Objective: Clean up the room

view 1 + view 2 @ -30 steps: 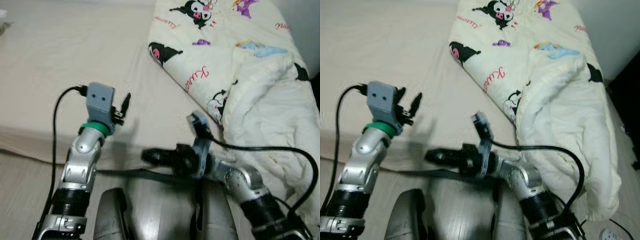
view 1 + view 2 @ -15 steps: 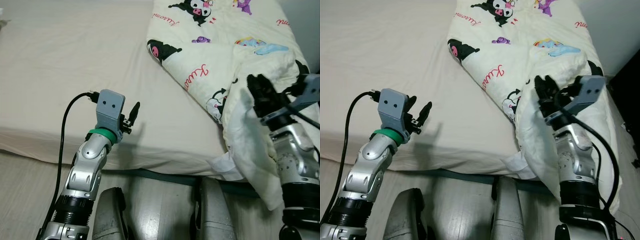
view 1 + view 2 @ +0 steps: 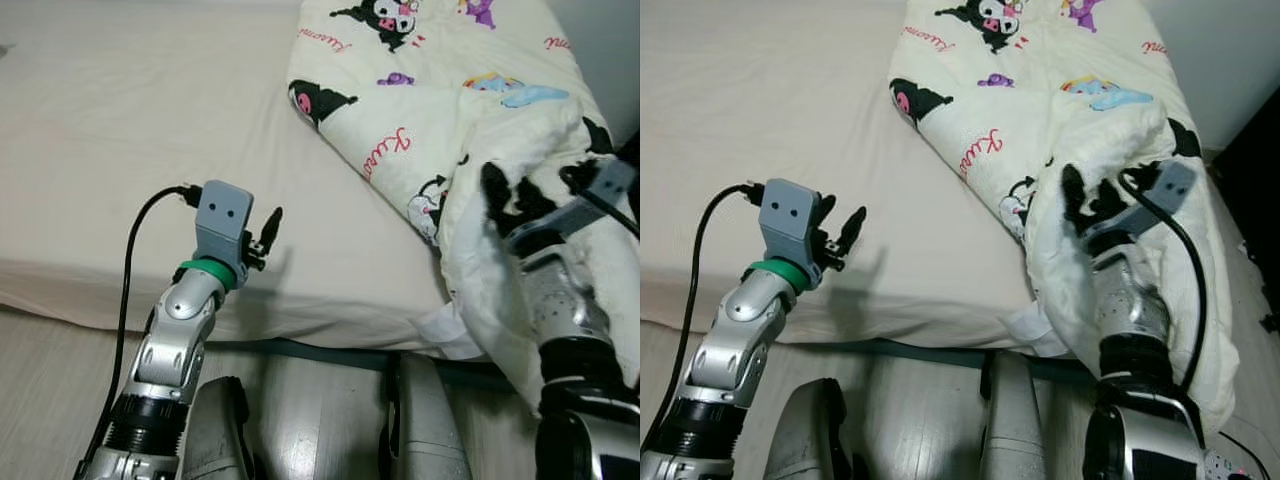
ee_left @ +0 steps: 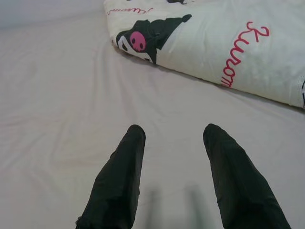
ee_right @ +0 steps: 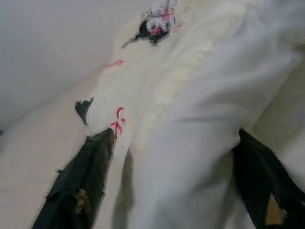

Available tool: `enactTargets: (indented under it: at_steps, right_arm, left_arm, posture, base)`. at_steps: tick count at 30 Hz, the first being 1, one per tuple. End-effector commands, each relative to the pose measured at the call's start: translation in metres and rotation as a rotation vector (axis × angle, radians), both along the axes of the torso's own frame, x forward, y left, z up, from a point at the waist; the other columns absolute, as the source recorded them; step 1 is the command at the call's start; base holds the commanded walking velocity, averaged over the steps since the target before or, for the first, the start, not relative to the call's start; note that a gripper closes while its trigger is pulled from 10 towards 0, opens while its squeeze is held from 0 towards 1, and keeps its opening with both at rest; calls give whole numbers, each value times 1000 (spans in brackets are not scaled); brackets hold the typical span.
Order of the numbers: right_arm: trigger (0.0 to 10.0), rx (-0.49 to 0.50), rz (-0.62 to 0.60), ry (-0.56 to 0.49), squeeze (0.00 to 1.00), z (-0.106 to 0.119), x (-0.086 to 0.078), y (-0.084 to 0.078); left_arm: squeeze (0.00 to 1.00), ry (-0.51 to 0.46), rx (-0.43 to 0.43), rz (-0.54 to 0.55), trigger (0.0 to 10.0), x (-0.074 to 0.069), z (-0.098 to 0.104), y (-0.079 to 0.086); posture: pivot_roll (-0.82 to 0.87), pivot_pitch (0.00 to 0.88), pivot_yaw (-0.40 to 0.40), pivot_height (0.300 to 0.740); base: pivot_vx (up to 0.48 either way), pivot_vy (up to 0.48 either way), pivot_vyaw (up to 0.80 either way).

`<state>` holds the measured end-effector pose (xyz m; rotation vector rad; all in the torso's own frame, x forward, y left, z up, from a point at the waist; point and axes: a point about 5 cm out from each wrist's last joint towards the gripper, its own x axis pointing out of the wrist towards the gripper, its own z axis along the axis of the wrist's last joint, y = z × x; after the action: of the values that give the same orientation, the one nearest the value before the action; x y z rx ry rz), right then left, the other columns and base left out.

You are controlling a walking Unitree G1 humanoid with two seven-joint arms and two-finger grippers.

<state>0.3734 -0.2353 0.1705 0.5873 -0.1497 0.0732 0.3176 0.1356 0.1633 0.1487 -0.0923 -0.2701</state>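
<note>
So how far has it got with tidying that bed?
Little looks finished: the cream cartoon-print quilt lies bunched along one side of the beige bed sheet, one edge drooping off the mattress. In hand: the right gripper is open around a white fold of it. The left gripper hovers open over bare sheet. Spreading the quilt flat is left.

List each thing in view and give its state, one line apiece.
Blanket: bunched along the bed's right side, one fold hanging over the edge.
Bed sheet: bare, lightly wrinkled.
Left end effector: open, holding nothing, above the sheet.
Right end effector: open, fingers either side of a blanket fold.
</note>
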Motion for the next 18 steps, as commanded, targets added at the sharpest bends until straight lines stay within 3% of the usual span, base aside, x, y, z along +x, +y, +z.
enactTargets:
  at_steps: [1, 2, 3, 4, 5, 9, 10, 18]
  right_arm:
    - [10000, 89, 36, 47, 1000, -4, 7, 5]
    - [10000, 89, 36, 47, 1000, -4, 7, 5]
    - [10000, 146, 55, 64, 847, -2, 12, 9]
    - [10000, 180, 67, 76, 624, 0, 15, 12]
    - [10000, 172, 63, 90, 0, 1, 17, 14]
    - [10000, 119, 68, 113, 0, 5, 21, 18]
    - [0, 105, 70, 136, 0, 5, 23, 20]
    - [0, 62, -14, 238, 0, -6, 22, 16]
  left_arm:
    - [0, 24, 15, 7, 10000, -3, -5, 1]
    - [0, 24, 15, 7, 10000, -3, -5, 1]
    - [0, 24, 15, 9, 10000, -3, -5, 2]
    - [0, 24, 15, 11, 10000, -3, -5, 2]
    - [0, 24, 15, 13, 10000, -3, -4, 3]
    - [0, 27, 15, 18, 10000, -4, -5, 3]
    - [0, 29, 14, 22, 10000, -5, -5, 4]
    - [0, 34, 9, 28, 10000, -7, -6, 3]
  posture:
    - [-6, 135, 80, 547]
    - [-6, 135, 80, 547]
    - [-2, 137, 76, 547]
    - [-1, 137, 75, 547]
    - [1, 139, 73, 547]
    - [3, 142, 67, 547]
    - [3, 143, 65, 547]
    - [-2, 145, 66, 547]
  base:
    - [0, 0, 0]
    - [0, 0, 0]
    - [0, 0, 0]
    - [0, 0, 0]
    - [0, 0, 0]
    - [0, 0, 0]
    - [0, 0, 0]
    - [0, 0, 0]
